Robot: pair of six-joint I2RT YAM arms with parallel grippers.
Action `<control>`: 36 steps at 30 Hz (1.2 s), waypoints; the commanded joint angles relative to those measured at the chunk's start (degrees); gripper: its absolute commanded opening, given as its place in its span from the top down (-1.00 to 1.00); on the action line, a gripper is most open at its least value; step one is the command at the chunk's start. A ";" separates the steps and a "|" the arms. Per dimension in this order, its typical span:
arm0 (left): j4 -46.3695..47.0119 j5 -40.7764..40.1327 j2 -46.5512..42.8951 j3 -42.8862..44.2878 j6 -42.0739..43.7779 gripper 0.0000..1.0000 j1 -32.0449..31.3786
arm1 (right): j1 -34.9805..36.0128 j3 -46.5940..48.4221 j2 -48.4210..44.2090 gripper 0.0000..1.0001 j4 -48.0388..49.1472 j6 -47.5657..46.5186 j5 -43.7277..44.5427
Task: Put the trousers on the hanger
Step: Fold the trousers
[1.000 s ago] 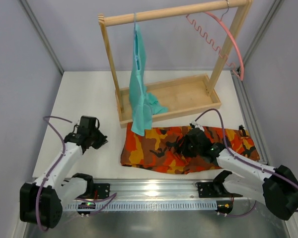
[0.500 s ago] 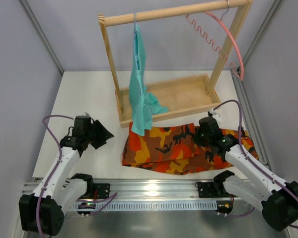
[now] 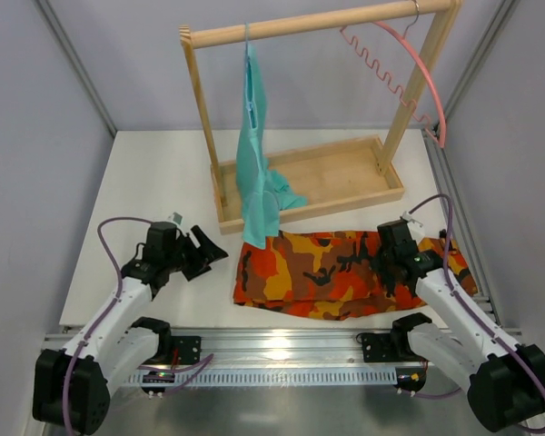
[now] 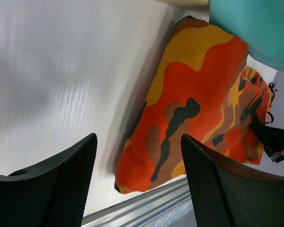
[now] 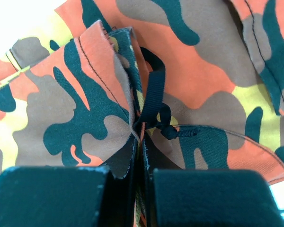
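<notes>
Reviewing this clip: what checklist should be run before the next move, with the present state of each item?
1. Right gripper pinching the orange camouflage trousers: ok, shut on a fold.
2. Left gripper ready to grasp: ok, open, empty, facing the trousers' left end.
3. Pink wavy hanger free on the wooden rail: ok, nothing on it.
4. Trousers clear of the hanging teal garment: cannot tell; its hem overlaps them in the top view.
5. Trousers folded evenly for draping: cannot tell.
</notes>
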 commanded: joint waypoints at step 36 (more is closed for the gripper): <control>-11.86 -19.21 6.92 1.97 -6.66 1.00 -1.50 | -1.19 -0.95 -6.71 -0.40 5.86 -9.73 -16.39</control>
